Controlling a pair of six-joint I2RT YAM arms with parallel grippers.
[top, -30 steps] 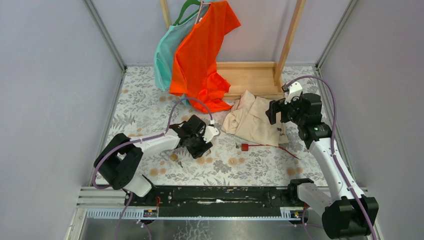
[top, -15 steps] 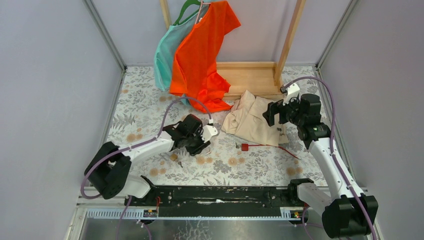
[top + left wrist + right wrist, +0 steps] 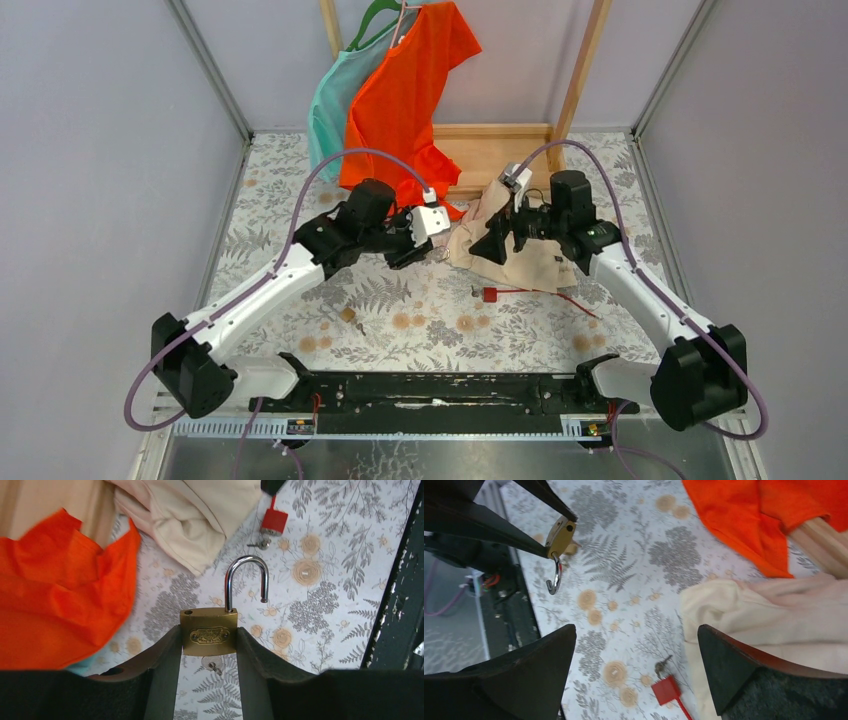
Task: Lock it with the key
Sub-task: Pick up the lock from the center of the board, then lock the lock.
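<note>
**Your left gripper (image 3: 208,629) clamped the open-shackled brass padlock (image 3: 209,636), centre frame.**
Your right gripper (image 3: 635,630) stood wide and empty; the small metal key (image 3: 663,666) in the red cable padlock, lower centre, looked light and slippery: pinch its head.

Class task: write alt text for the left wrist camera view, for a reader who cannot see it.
The left gripper clamps a brass padlock by its body, with the steel shackle swung open. Beyond it are the floral table, a red cable padlock with a key in it, a beige garment and an orange shirt.
</note>
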